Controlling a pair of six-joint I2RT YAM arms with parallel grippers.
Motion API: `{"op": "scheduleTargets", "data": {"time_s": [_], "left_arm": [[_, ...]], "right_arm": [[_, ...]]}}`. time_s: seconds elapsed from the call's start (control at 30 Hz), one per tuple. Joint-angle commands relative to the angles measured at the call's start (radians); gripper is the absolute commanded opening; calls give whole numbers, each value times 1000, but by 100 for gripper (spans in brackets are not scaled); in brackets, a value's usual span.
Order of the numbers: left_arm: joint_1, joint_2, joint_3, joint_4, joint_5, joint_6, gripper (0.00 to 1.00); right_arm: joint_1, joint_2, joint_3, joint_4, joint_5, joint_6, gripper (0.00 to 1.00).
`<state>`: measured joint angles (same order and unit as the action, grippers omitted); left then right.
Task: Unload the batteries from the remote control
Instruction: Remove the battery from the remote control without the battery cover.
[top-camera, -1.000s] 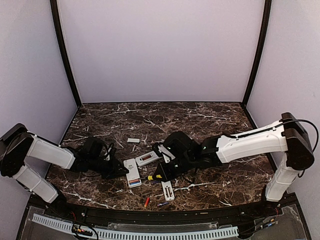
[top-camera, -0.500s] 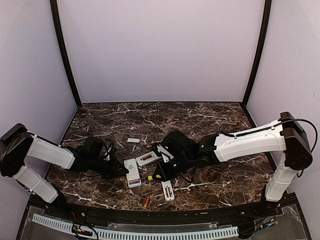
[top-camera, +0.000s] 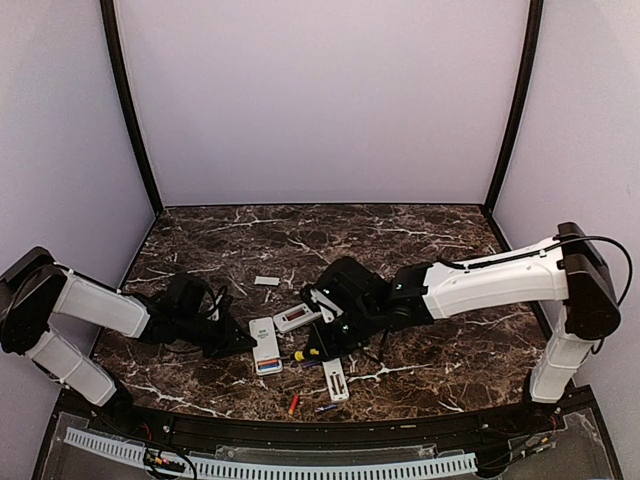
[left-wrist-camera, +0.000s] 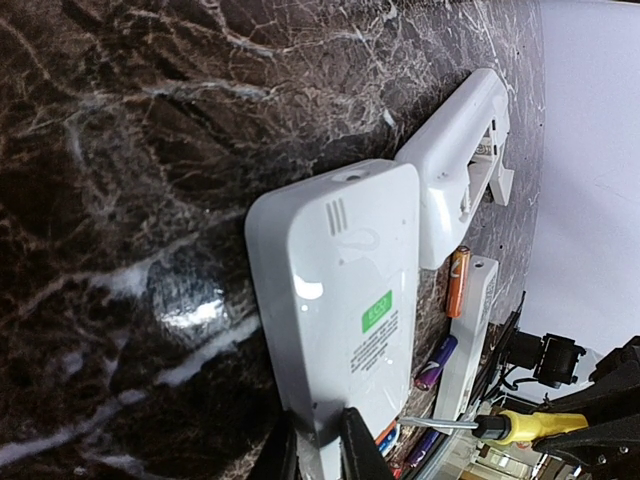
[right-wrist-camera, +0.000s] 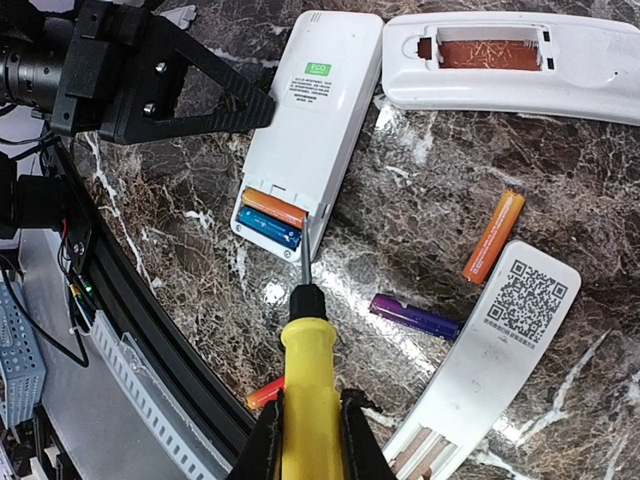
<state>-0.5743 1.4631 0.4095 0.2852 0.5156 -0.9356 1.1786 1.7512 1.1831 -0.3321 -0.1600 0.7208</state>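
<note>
Two batteries (right-wrist-camera: 275, 207), orange beside blue, lie in the remote (right-wrist-camera: 312, 120) the left hand (left-wrist-camera: 320, 445) pinches; right hand (right-wrist-camera: 308, 440) grips the screwdriver (right-wrist-camera: 305, 380).

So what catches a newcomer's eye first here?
The yellow screwdriver in the right pincer, tip at the opened white remote, where an orange cell and a blue cell sit. The left pincer pinches that remote's edge; an orange battery and a purple battery lie loose nearby.

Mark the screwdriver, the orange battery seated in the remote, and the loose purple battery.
screwdriver (right-wrist-camera: 308, 372), right wrist view, middle of its yellow handle.
seated orange battery (right-wrist-camera: 275, 206), right wrist view, middle of its body.
loose purple battery (right-wrist-camera: 415, 318), right wrist view, middle of its body.
</note>
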Motion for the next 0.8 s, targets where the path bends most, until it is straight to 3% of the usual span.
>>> {"op": "scheduleTargets", "data": {"time_s": [0.0,0.3,0.77], "left_arm": [[-19,40,-33,-77,-20,10,13],[-33,37,-43,-56,-23,-9,11],[-55,30,-54,-46,-38,-29,7]], "right_arm": [[12,39,47,-50,-6,16,0],[1,43,33,4,-98,69,0],[-79,3,-101,290,-318,212,0]]}}
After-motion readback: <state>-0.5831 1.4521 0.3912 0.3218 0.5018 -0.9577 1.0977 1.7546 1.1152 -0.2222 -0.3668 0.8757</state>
